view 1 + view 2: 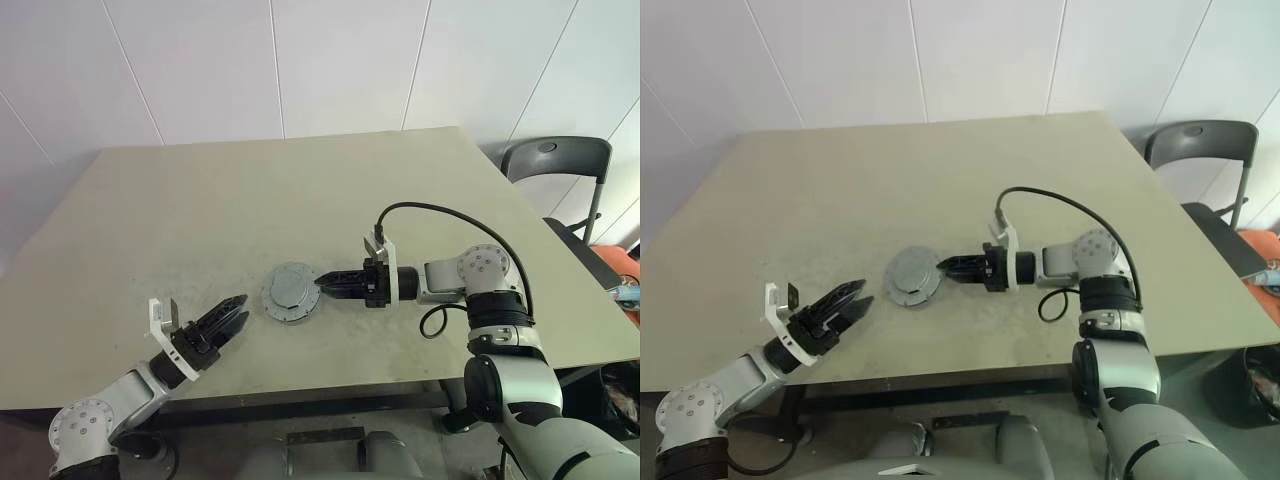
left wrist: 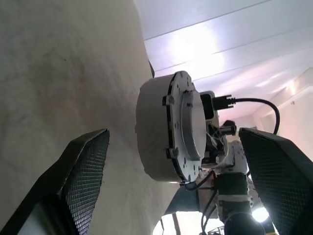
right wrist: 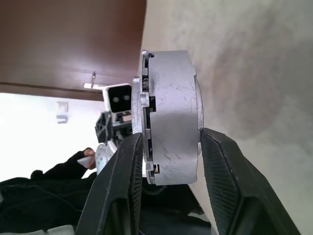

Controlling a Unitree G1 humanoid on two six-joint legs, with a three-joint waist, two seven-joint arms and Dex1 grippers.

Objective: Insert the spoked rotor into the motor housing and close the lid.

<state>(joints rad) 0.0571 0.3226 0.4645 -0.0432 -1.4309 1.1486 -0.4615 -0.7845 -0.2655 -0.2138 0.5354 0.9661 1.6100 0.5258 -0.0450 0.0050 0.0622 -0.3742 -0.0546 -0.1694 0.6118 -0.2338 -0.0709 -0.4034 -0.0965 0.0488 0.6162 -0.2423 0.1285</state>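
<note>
From the head, the motor housing is held above the table with its lid on top. The right fingers pinch the housing's near-right edge. The left fingers hover spread, apart from the housing on its left. In the left wrist view, the lid covers the housing. In the right wrist view, fingers clamp the housing.
</note>
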